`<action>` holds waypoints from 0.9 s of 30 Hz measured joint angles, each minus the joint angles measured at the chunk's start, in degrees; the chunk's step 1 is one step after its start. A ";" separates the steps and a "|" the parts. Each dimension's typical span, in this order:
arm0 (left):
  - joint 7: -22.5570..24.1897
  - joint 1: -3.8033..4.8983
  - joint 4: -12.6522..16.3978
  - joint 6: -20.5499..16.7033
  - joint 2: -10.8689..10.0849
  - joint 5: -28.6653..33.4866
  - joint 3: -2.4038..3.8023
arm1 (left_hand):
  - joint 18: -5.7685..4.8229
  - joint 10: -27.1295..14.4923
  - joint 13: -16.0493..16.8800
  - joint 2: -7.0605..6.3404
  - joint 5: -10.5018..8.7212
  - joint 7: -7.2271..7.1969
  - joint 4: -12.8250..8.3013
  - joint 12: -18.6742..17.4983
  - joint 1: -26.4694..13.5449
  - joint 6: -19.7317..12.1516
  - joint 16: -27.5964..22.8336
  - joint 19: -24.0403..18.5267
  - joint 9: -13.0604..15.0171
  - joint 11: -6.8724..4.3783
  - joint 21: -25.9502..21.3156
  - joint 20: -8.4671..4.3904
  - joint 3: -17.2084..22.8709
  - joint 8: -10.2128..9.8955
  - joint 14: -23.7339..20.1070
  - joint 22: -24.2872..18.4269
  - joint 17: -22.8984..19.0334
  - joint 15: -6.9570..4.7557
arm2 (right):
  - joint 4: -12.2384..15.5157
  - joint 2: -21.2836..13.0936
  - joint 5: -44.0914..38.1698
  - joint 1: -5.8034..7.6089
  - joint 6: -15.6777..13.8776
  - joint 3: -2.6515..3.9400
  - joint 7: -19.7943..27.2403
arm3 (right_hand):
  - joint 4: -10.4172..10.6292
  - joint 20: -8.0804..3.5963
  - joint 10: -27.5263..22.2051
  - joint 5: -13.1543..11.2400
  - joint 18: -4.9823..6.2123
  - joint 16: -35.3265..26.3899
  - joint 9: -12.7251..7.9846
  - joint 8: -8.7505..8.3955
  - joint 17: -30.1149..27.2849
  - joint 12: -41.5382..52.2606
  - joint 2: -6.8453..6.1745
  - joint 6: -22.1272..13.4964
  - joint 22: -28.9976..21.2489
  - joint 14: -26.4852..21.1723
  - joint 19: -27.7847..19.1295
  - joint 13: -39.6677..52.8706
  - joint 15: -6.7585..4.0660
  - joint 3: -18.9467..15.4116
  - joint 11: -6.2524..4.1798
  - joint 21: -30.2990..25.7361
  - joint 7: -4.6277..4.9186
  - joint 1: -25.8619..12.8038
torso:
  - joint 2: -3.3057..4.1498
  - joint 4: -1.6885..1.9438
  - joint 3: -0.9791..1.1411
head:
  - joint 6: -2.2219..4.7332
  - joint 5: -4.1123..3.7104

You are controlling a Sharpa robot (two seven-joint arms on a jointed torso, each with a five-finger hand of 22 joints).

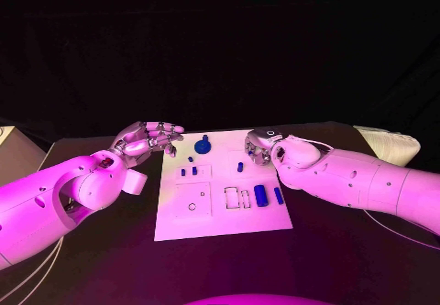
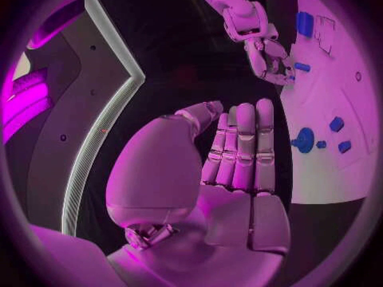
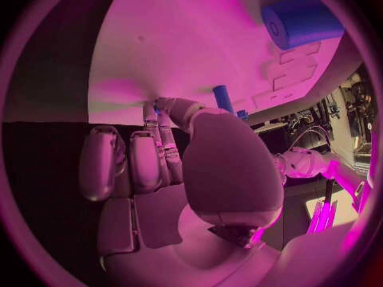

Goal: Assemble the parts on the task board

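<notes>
Two smooth white rounded arms (image 1: 64, 190) end in silver many-fingered hands: left hand (image 1: 147, 138), right hand (image 1: 261, 145). Thin pale cables (image 1: 32, 270) trail beneath.

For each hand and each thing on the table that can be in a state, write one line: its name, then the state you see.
left hand: fingers mostly stretched out, holding nothing, beside the board's far left corner.
right hand: at the board's far right edge; holding a small blue peg.
task board: flat on the table.
round blue part: on the board's far end, untouched.
large blue cylinder: lying on its side on the board.
</notes>
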 measured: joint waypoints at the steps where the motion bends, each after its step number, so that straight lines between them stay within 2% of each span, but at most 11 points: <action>1: 0.00 -0.01 0.00 0.00 -0.01 -0.04 0.00 | 0.00 0.00 0.00 0.00 0.00 0.00 0.00 0.00 0.00 0.00 0.00 0.00 0.00 0.00 0.00 0.00 0.00 0.00 0.00 0.00 0.00 0.00 | 0.17 -0.10 -0.08 -0.06 -0.36 -0.03 -0.16 | -0.15 -0.20 0.07 0.11 0.01 0.00 0.09 0.05 0.04 -0.06 0.00 0.00 0.27 0.00 0.20 0.00 0.00 0.15 0.07 0.26 0.00 0.00 | 0.00 0.00 0.00 | 0.02 0.00; 8: -0.01 -0.05 -0.06 0.01 -0.06 -0.35 0.00 | 0.00 0.00 0.00 0.00 0.00 0.00 0.00 0.00 0.00 0.00 0.00 0.00 0.00 0.00 0.00 0.00 0.00 0.00 0.00 0.00 0.00 0.00 | 1.59 -1.03 -0.34 -0.43 -2.98 -0.22 -1.14 | -0.32 -0.20 0.07 0.20 0.12 0.24 0.45 0.37 0.13 -0.05 0.00 0.22 1.06 0.00 0.20 0.10 0.00 0.29 0.07 1.06 -0.24 0.00 | -0.01 0.01 -0.04 | 0.19 0.04; 10: -0.01 -0.06 -0.10 0.02 -0.08 -0.43 0.00 | 0.00 0.00 -0.01 0.00 0.00 0.00 0.00 0.00 0.00 0.00 0.00 0.00 0.00 0.00 0.00 0.00 0.00 0.00 0.00 0.00 0.00 0.00 | 2.10 -1.39 -0.34 -0.44 -3.82 -0.21 -1.27 | -0.32 -0.40 0.28 0.20 -0.71 0.24 0.49 0.37 0.13 0.02 -0.01 0.25 1.28 0.19 0.41 0.12 -0.18 0.29 0.28 1.06 -0.27 0.00 | -0.01 0.02 -0.04 | 0.21 0.04; 13: -0.01 -0.07 -0.21 0.08 -0.11 -0.51 0.00 | 0.01 -0.30 -0.01 0.00 0.00 0.19 0.00 0.00 0.00 -0.63 0.00 0.12 -0.14 0.30 -0.43 -0.12 0.00 0.00 0.00 -0.15 0.00 0.00 | 2.74 -1.90 -0.34 -0.44 -5.00 -0.10 -1.35 | -0.32 -0.40 0.28 0.20 -0.72 0.24 0.49 0.37 0.13 0.18 -0.01 0.25 1.38 0.21 0.41 0.13 -0.20 0.29 0.28 1.26 -0.27 0.00 | -0.03 0.01 -0.05 | 0.26 0.05; 22: 0.02 -0.10 -0.54 0.25 -0.19 -0.67 0.00 | 0.01 -0.51 -0.01 0.00 0.00 0.19 0.16 0.00 0.00 -0.63 0.00 0.11 -0.15 0.09 -0.44 -0.12 -0.16 -0.21 0.00 -0.22 0.00 0.00 | 4.88 -3.70 -0.25 -0.14 -8.10 0.42 -1.46 | -0.54 -0.40 0.28 0.19 -0.71 0.53 0.64 0.65 0.28 0.17 -0.03 0.16 1.74 0.21 0.41 0.14 -0.20 0.38 0.28 1.60 -0.36 0.00 | -0.07 -0.04 -0.06 | 0.48 0.12; 27: 0.03 -0.13 -0.75 0.30 -0.22 -0.71 0.00 | 0.00 -0.51 -0.02 0.00 0.20 0.19 0.16 0.00 0.00 -0.62 0.00 0.11 -0.15 0.09 -0.44 -0.11 -0.16 -0.21 0.00 -0.22 0.00 0.00 | 8.81 -6.13 -0.10 0.39 -9.12 0.73 -1.59 | -0.54 -0.40 0.28 0.18 -0.71 0.53 0.66 0.65 0.28 0.16 -0.11 0.16 1.86 0.21 0.41 0.14 -0.20 0.38 0.28 1.71 -0.36 -0.08 | -0.08 -0.03 -0.05 | 0.63 0.33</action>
